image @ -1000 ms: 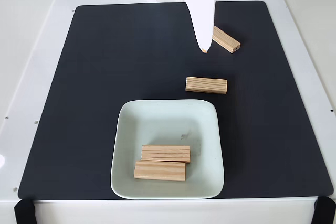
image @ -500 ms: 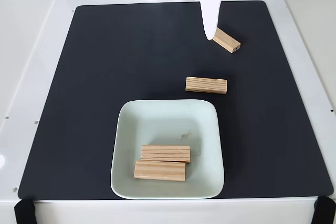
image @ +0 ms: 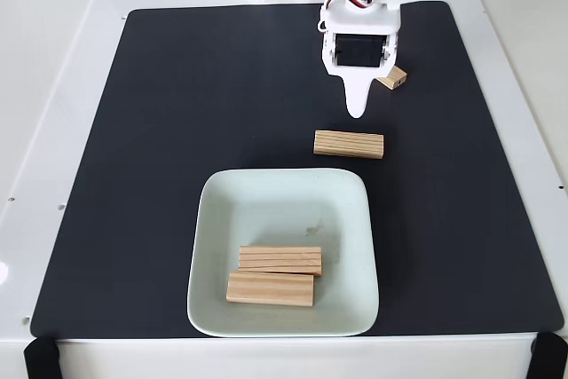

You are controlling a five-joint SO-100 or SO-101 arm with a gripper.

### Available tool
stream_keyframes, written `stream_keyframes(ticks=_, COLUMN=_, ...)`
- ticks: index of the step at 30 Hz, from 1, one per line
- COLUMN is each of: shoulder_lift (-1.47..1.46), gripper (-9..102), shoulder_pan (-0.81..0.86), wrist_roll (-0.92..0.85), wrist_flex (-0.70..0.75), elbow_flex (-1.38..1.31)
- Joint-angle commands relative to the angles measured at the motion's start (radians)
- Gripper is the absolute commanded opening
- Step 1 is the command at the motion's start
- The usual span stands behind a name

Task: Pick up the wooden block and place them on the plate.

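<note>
Black mat [image: 177, 175] is covering most of the white table [image: 53, 86], and the arm [image: 364, 6] is reaching down from the top edge, right of centre. Mint-green plate [image: 222, 219] is sitting low in the frame, centre, already carrying two wooden blocks: one [image: 280, 260] lying just above the other [image: 270, 289], touching or nearly so. Third block [image: 349, 144] is lying flat on the mat just above the plate's upper right corner, apart from the rim. Fourth block [image: 393, 78] is peeking out upper right, mostly hidden behind the arm. Gripper [image: 357, 108] is pointing down, tip hanging a little above the third block in the frame; nothing visible in it, but I'm seeing a single white finger from this angle, so can't tell how wide it's spread. Reading this as half done, approach phase for block three. Next move is likely calling for lining up over that block, dropping across its short width, then closing.
</note>
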Motion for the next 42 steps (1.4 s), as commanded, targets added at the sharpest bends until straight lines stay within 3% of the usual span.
stream_keyframes(ticks=1, shoulder_lift=-0.006, gripper=-1, shoulder_pan=0.005, wrist_roll=0.009, wrist_flex=0.008, elbow_flex=-0.051)
stream_keyframes(ticks=5, shoulder_lift=-0.012, gripper=3, shoulder_pan=0.008, wrist_roll=-0.003, wrist_flex=0.011, elbow_flex=-0.034)
stream_keyframes(ticks=10, shoulder_lift=-0.012, gripper=26, shoulder_pan=0.008, wrist_roll=-0.005, wrist_flex=0.089, elbow_flex=-0.034)
stream_keyframes(ticks=13, shoulder_lift=-0.012, gripper=34, shoulder_pan=-0.003, wrist_roll=-0.005, wrist_flex=0.112, elbow_flex=-0.034)
stream_keyframes(ticks=24, shoulder_lift=-0.077, gripper=25, shoulder_pan=-0.003, wrist_roll=-0.005, wrist_flex=0.103, elbow_flex=-0.040)
stream_keyframes(ticks=42, shoulder_lift=-0.152, gripper=25, shoulder_pan=-0.005, wrist_roll=-0.005, wrist_flex=0.100, elbow_flex=-0.063)
